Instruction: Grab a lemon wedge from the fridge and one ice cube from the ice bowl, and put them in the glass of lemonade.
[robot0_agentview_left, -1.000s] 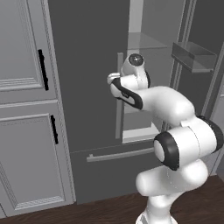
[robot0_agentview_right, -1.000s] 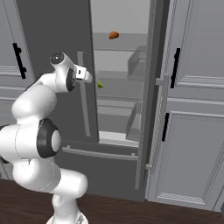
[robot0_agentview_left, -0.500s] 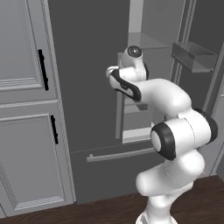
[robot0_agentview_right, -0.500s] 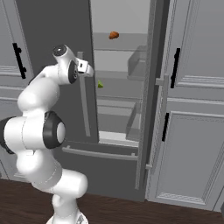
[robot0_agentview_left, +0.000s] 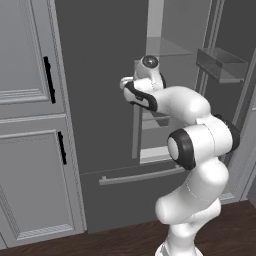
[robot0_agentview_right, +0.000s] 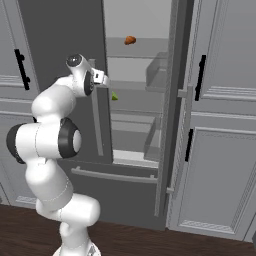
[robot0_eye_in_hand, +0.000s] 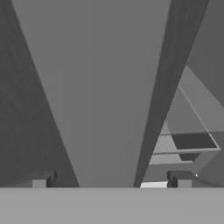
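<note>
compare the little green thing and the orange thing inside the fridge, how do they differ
Colour: the lemon wedge is yellow-green, the orange fruit brownish orange.
Shape: the lemon wedge looks pointed, the orange fruit rounded.
Size: the lemon wedge looks smaller than the orange fruit.
Place: the lemon wedge lies on a lower shelf, near the open gripper; the orange fruit lies on a shelf above it.
Shared: both lie loose inside the open fridge, untouched.

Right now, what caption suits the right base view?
White arm raises its open pincer at the open fridge, lemon wedge just beyond.
</note>
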